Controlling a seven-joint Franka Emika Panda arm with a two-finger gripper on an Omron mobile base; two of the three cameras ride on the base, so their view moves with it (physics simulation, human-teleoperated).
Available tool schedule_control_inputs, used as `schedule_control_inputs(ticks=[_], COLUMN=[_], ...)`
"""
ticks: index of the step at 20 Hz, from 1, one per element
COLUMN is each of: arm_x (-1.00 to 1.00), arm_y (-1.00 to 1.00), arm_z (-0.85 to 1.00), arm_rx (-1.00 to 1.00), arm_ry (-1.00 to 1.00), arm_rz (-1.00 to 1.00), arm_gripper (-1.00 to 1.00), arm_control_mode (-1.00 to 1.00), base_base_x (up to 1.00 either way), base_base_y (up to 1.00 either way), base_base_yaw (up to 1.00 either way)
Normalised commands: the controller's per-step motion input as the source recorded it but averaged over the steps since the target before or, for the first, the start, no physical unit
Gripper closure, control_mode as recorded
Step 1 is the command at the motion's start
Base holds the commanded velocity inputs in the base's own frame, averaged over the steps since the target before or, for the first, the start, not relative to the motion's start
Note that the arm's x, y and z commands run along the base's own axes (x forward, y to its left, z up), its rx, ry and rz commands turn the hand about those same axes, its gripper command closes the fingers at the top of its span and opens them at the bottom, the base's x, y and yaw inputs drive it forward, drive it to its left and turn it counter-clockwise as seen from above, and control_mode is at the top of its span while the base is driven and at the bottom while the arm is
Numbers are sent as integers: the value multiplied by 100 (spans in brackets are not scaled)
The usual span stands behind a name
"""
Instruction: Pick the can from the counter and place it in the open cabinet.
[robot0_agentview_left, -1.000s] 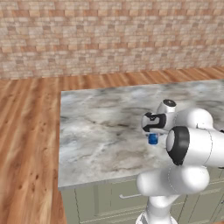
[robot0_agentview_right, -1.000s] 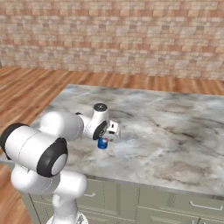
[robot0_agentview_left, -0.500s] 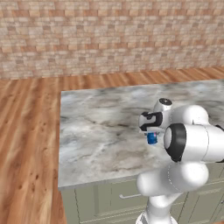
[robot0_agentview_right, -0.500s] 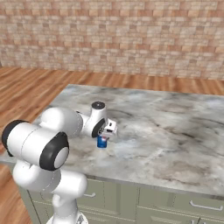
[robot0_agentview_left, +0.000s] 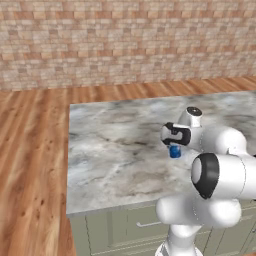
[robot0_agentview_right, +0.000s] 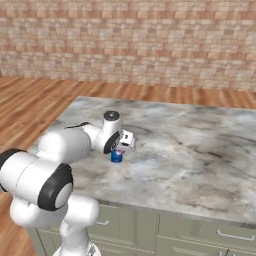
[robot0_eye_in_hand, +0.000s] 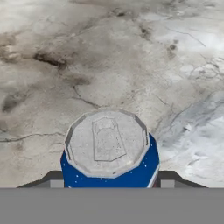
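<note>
Just off the marbled grey table (robot0_agentview_left: 110, 150) hangs the can (robot0_agentview_left: 175, 151), upright, and the hand (robot0_agentview_left: 174, 146) stands directly over it, jaws narrowed onto the blue sides. You are at the lift step, by the look of it; next, keep lifting straight up and seek the open cabinet.

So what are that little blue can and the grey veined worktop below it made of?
The small blue can looks like painted metal: its flat top is dull silver with a stamped tab outline. The grey-white veined counter looks like polished marble or similar stone, judging by its dark veins and soft sheen.
</note>
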Motion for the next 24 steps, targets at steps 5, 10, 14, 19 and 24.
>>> schedule_control_inputs(ticks=[5, 10, 14, 19, 24], arm_x=[-1, 0, -1, -12, -22], arm_y=[2, 16, 16, 11, 24], arm_z=[78, 80, 80, 67, 56], arm_rx=[3, 2, 0, 1, 0], arm_ry=[-7, 0, -2, -4, -16], arm_rz=[0, 0, 0, 0, 0], arm_gripper=[100, 100, 100, 100, 100], arm_control_mode=[-100, -100, -100, -100, -100], base_base_x=[0, 0, 0, 0, 0], base_base_y=[0, 0, 0, 0, 0], base_base_yaw=[0, 0, 0, 0, 0])
